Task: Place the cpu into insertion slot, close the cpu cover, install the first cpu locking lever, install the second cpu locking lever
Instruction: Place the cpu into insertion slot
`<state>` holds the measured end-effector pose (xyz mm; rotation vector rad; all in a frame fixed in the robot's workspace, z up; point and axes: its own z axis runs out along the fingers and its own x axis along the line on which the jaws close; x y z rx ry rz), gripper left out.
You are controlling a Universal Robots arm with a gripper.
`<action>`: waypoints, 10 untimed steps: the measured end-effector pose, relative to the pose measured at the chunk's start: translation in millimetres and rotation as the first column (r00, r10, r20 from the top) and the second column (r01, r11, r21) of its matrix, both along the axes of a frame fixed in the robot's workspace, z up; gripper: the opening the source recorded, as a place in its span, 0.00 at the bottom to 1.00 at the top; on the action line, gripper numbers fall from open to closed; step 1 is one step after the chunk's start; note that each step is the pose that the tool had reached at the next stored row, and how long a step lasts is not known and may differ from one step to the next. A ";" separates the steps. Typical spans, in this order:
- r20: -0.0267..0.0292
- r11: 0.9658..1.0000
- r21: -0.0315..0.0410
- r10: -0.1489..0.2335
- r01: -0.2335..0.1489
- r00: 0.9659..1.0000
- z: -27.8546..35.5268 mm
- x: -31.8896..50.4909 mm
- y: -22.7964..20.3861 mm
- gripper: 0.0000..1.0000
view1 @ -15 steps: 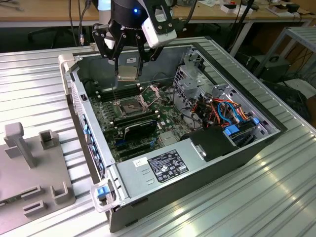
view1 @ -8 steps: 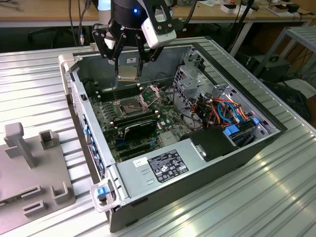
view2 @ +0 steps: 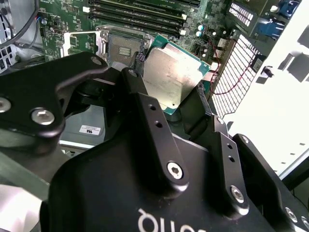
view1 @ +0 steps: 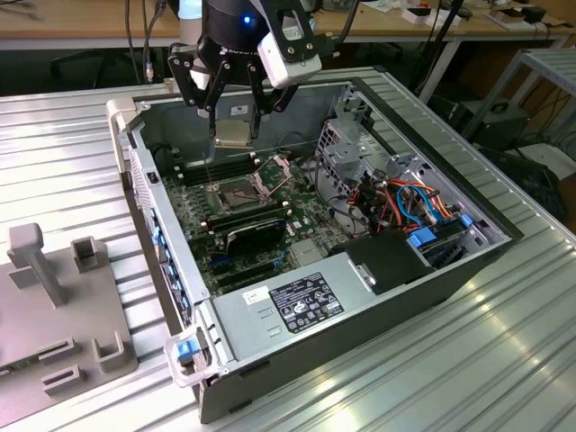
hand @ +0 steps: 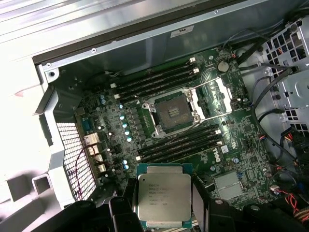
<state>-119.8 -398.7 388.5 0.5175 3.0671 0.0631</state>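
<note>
Computer case [view1: 378, 315]: dark, open-topped, lying on the table.
Table [view1: 504, 369]: ribbed silver metal, under the case.
Motherboard [view1: 301, 209]: green, on the case floor.
Memory slots [hand: 154, 79]: long, black, inside the case.
Power supply [view1: 270, 317]: grey labelled box, inside the case.
Cables [view1: 405, 200]: orange, blue, red, inside the case.
Grey fixture [view1: 54, 306]: beside the case, exterior view's left.

Exterior view high, oblique; both wrist views close above motherboard [hand: 227, 145] [view2: 54, 44]

The end effector [view2: 165, 82] hides part of the cpu [view2: 179, 72].
</note>
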 end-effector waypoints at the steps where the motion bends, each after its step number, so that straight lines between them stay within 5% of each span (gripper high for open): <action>1: 0.000 1.000 0.000 -0.001 0.001 1.000 0.0 0.0 0.0 0.55; 5: 0.000 0.999 0.000 -0.041 0.041 0.999 -0.5 0.4 0.0 0.55; 10: 0.000 0.989 0.000 -0.149 0.149 0.989 -1.4 0.3 0.0 0.55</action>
